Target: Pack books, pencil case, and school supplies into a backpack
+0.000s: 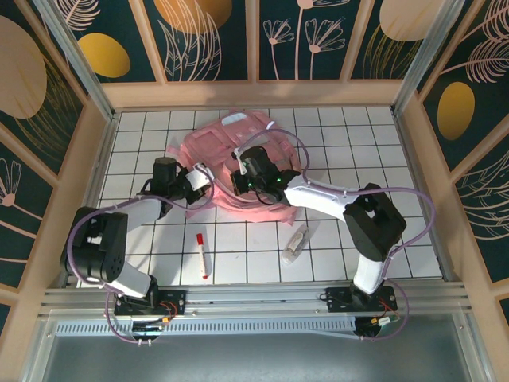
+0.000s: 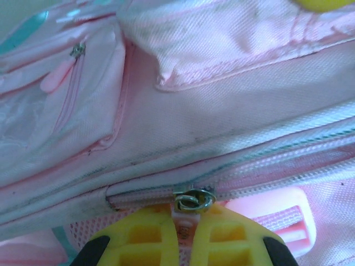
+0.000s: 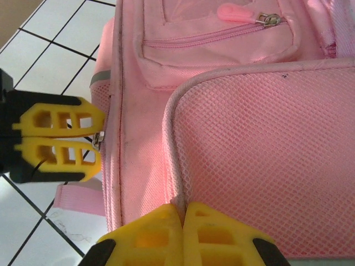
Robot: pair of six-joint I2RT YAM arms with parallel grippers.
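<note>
Tiled tabletop (image 1: 238, 239), pink backpack (image 1: 211, 147): left fingers (image 2: 144, 238) closed on zipper pull (image 2: 194, 199), right fingers (image 3: 150, 233) on mesh-pocket edge (image 3: 173, 155).

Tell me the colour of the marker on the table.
Red and white; the marker shows best in the top external view.

Behind: backpack (image 1: 213, 150). In front: marker (image 1: 202, 253) left, packet (image 1: 295, 244) right.

Top external: high on near side, looking down over whole table (image 1: 238, 255). Both wrist cams: close-up on backpack (image 2: 222, 111), shared with overhead. Right wrist also faces left end effector (image 3: 101, 138).
</note>
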